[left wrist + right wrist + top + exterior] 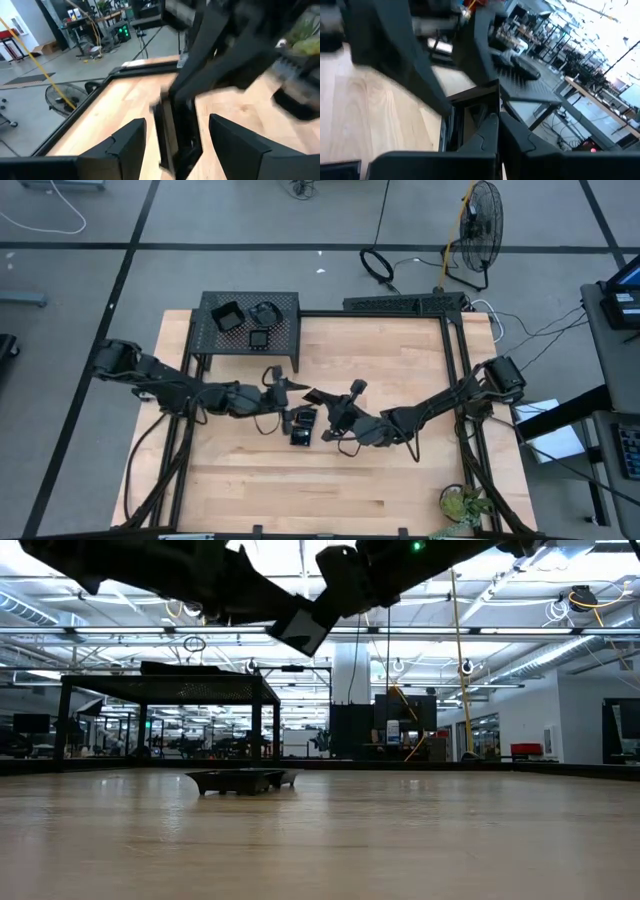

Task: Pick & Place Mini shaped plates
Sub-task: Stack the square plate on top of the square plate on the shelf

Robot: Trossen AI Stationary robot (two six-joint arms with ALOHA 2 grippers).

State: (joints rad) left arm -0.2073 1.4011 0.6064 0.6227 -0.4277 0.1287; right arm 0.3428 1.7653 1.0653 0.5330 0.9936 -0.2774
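Nearest the front edge of the counter (380, 480), well forward of the rack (285, 305), two small black plates (302, 427) lie flat and close together on the wood.

Just above them and a little closer to the rack, the two arms meet over a square plate (300, 628) held in the air, tilted, clear of the counter. The right arm (430, 408) reaches in from the side away from the rack. The right jaws are pressed fully together, and in the right wrist view they appear to pinch the thin rim of this plate. The left arm (180, 385) comes in from the rack's side. The left jaws stand wide apart on either side of the same plate, with a gap showing at each face, so they grip nothing.

Farthest back, three more plates (259, 338) sit on top of the rack.

The likely trouble is the hand-over itself. The whole plate hangs from one pinch on a glossy edge, so it could swivel or slip out and drop onto the two plates below, chipping them or knocking them aside. If the left arm backs out crookedly, an open finger could catch the plate and lever it free. The two arms are also crowded together, so a careless retreat risks one arm brushing the other.
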